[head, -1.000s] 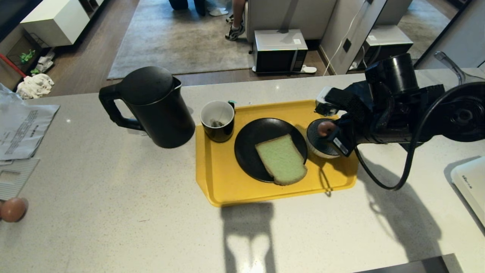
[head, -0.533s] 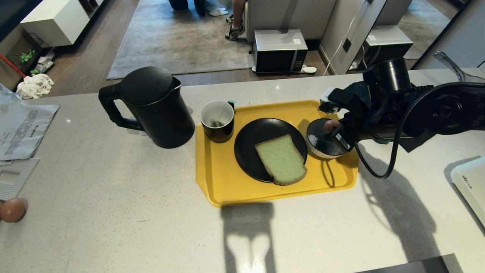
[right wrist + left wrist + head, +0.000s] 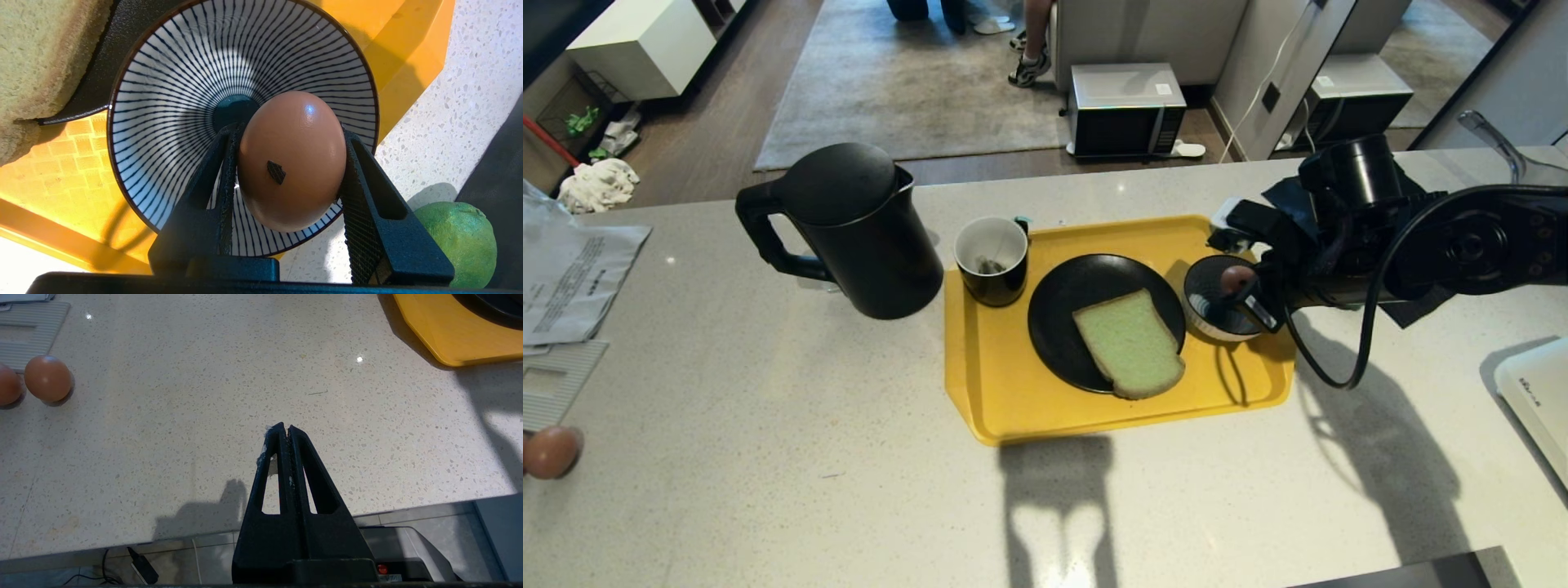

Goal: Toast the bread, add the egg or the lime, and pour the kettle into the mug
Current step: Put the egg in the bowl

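My right gripper (image 3: 1235,287) (image 3: 288,130) is shut on the egg (image 3: 292,161) (image 3: 1236,278), a pinkish-brown egg with a small dark speck, held just above the blue-striped white bowl (image 3: 196,81) (image 3: 1217,318). Beside the bowl, the pale green bread (image 3: 1129,343) (image 3: 36,57) lies on a black plate (image 3: 1062,310). The black mug (image 3: 992,261) with a teabag stands at the tray's far left corner. The black kettle (image 3: 849,229) is on the counter left of the tray. A green lime (image 3: 459,241) rests on the counter beside the tray. My left gripper (image 3: 284,429) is shut and parked over the counter's near edge.
The yellow tray (image 3: 1005,392) (image 3: 49,171) holds mug, plate and bowl. Two plain brown eggs (image 3: 47,377) lie at the counter's left, one of these plain eggs (image 3: 551,451) showing in the head view, near papers (image 3: 572,269). A white appliance (image 3: 1535,400) sits at the right edge. A person's feet (image 3: 1029,65) show beyond the counter.
My right arm has lowered the egg towards the bowl and shifted slightly right. The left arm and everything on the counter stayed put.
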Controlling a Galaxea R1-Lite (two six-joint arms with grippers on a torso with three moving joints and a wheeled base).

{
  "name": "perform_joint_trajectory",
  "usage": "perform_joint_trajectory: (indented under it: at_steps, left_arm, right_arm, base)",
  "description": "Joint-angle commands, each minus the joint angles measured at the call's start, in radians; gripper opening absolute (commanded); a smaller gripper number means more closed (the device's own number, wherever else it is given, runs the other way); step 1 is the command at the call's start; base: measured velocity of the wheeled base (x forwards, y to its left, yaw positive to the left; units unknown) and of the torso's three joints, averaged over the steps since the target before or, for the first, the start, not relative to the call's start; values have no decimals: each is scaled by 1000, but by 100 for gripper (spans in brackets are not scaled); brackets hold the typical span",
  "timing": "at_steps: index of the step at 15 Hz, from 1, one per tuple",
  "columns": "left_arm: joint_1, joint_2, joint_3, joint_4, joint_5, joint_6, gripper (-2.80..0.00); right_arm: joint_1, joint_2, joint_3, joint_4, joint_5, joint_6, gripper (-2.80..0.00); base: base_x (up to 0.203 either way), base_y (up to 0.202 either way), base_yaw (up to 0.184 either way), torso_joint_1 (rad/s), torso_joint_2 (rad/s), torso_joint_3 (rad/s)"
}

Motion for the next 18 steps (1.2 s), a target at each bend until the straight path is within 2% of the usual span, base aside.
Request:
perform_joint_trajectory:
  at_steps: [1, 5, 18]
  left_arm:
    - [0, -2, 17, -1, 0, 0, -280]
    - [0, -2, 17, -1, 0, 0, -280]
    - [0, -2, 17, -1, 0, 0, -280]
  right_arm:
    - [-1, -3, 1, 1, 1, -5, -280]
    - [-5, -2, 1, 0, 2, -47, -280]
    - [-4, 17, 2, 3, 5, -79, -280]
  base:
    - [0, 0, 0, 0, 0, 0]
    - [0, 0, 0, 0, 0, 0]
    - [0, 0, 0, 0, 0, 0]
